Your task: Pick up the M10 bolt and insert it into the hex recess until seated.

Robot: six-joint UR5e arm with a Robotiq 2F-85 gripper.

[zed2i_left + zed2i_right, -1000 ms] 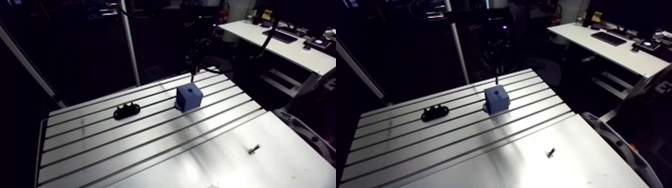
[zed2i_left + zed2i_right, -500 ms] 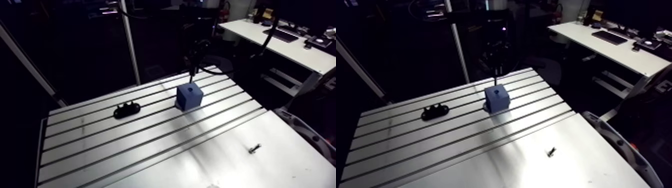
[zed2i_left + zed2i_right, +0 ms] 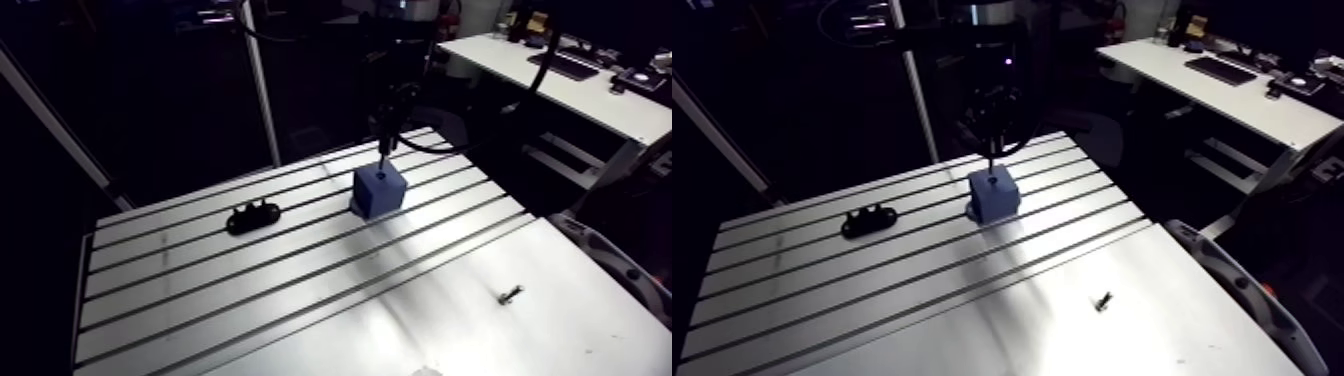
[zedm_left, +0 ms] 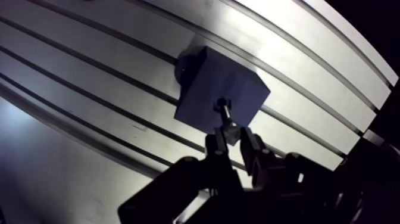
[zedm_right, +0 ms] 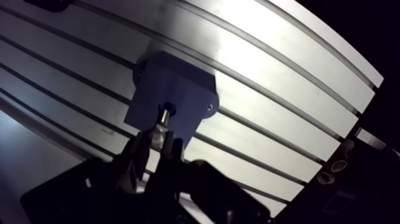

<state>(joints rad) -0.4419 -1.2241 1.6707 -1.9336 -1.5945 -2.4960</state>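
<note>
Bolt (image 5: pixel 161 126) was pinched in the tool (image 4: pixel 232 138), its tip at the hole (image 5: pixel 169 107) on top of the blue block (image 4: pixel 205 83). Beside the block a black part (image 3: pixel 252 215) lay on the desk (image 3: pixel 300 305); a small screw (image 3: pixel 511 295) lay far off.

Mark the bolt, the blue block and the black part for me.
bolt (image 5: pixel 161 124): wrist view, its shank.
blue block (image 3: pixel 383 200): arm view, a side face.
black part (image 3: pixel 252 216): arm view, its middle.
</note>
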